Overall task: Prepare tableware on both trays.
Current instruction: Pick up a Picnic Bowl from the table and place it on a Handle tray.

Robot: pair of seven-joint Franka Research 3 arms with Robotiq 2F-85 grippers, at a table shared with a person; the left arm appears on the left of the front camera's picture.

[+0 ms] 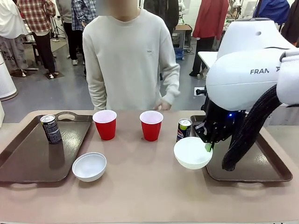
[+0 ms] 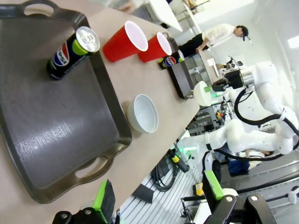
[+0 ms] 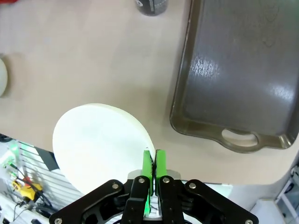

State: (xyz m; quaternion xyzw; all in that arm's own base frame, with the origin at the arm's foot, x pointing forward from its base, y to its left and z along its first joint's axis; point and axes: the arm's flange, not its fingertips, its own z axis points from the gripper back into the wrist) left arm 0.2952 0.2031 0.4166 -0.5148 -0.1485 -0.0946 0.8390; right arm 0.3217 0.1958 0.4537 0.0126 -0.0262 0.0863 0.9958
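From the front, the right claw (image 1: pixel 209 145) is pinched shut on the rim of a bowl (image 1: pixel 191 153). It holds the bowl clear of the table (image 1: pixel 149 196), just off the near left corner of the right tray (image 1: pixel 273 173). A can (image 1: pixel 183 129) stands on the table right beside that tray. A cup (image 1: pixel 105 124) and a second cup (image 1: pixel 151 125) stand mid-table in front of the person (image 1: pixel 131 60). The left tray (image 1: pixel 23 161) carries a second can (image 1: pixel 51 129), and the other bowl (image 1: pixel 89 166) sits on the table by its near right corner.

In the left wrist view, the left claw (image 2: pixel 159 196) hangs with its jaws wide apart and nothing between them, off the handle end of the left tray (image 2: pixel 46 126). The second can (image 2: pixel 72 52) stands on that tray, and the other bowl (image 2: pixel 144 113) sits just off its rim.

In the right wrist view, the green pads (image 3: pixel 147 169) press together at the edge of the bowl (image 3: pixel 98 140). The rim is too thin to make out between them, so I'd guess it's a narrow hold. The right tray (image 3: pixel 243 70) lies bare alongside.

To do this well, I'd carry the bowl sideways and high enough to clear the raised rim. A one-edge pinch may let it swing, so I'd go slowly. Set it flat, well in from the handle, leaving room for a cup and a can, and only then let go.
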